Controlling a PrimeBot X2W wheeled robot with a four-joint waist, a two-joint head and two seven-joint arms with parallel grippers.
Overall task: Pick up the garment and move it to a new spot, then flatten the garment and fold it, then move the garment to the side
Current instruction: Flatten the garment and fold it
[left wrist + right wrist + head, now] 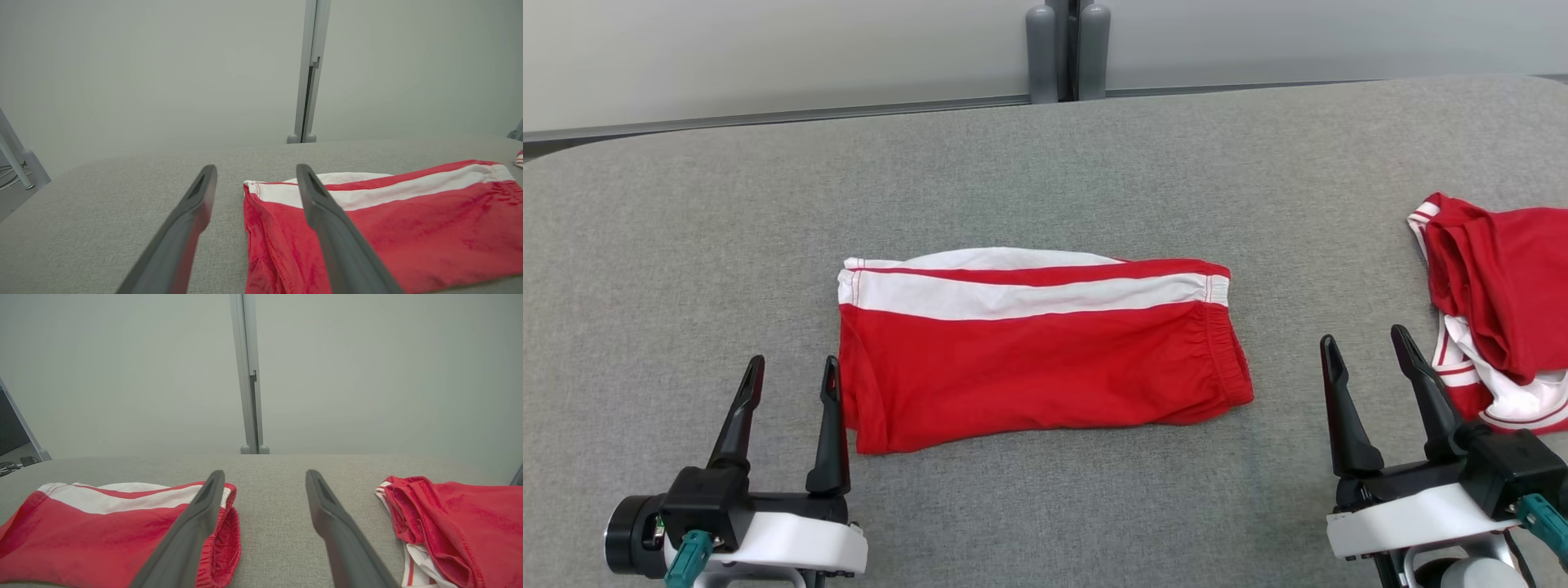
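Head view, garment: The red garment point(1037, 367) with a white stripe lies folded and flat in the middle of the grey bench point(1045, 163).
Head view, left gripper: The left gripper point(794, 361) is at the lower left, just beside the garment's left edge. Its two dark fingers point(830, 433) are spread wide and hold nothing. The near finger does not touch the cloth.
Head view, right gripper: The right gripper point(1363, 335) is at the lower right, between the garment and the other clothes point(1503, 286). Its fingers are spread wide too and hold nothing.
Head view, other clothes: A red and white heap lies at the right edge of the bench, well apart from the garment.
Head view, back: A pale wall point(768, 49) and a grey post point(1067, 49) stand behind the bench.
Left wrist view, fingers: Both fingers point over the bench, wide apart. Grey bench and the garment's left end show between them.
Left wrist view, garment: It stretches off to the right, white stripe on the far side.
Right wrist view, fingers: They are wide apart, with grey bench between them.
Right wrist view, garment: Its crinkly end lies at the left, partly behind one finger.
Right wrist view, other clothes: The heap lies at the right.
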